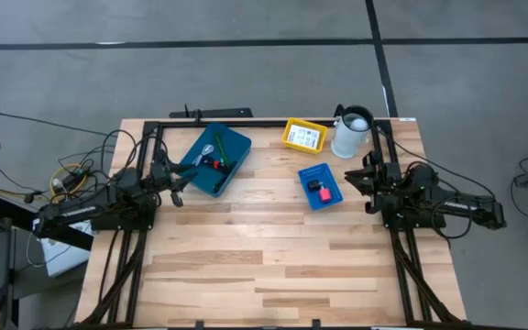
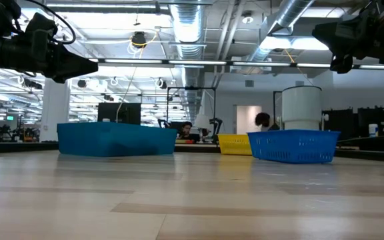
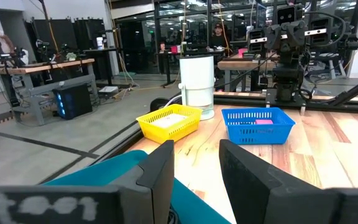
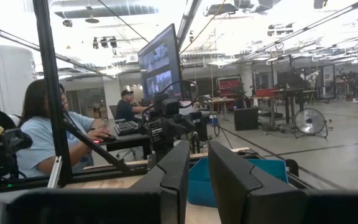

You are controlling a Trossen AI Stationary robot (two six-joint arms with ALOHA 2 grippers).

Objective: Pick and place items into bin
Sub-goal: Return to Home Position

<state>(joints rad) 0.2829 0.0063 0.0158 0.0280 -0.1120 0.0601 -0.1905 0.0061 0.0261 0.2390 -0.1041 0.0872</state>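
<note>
The dark left gripper (image 3: 196, 149) and dark right gripper (image 4: 199, 148) are held above opposite sides of the light wooden table (image 1: 246, 275), each narrowly parted, nothing gripped.

Only blurred white lettering on the left gripper (image 3: 196, 150) shows, perhaps "tool"; nothing else is legible.

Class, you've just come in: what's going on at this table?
Two robot arms are sorting small items into bins. Both hang above the table's sides, with the left gripper near the teal bin and the right gripper near the blue basket. Each is open and empty. A pink piece lies in the basket and a white card in the yellow bin.
</note>
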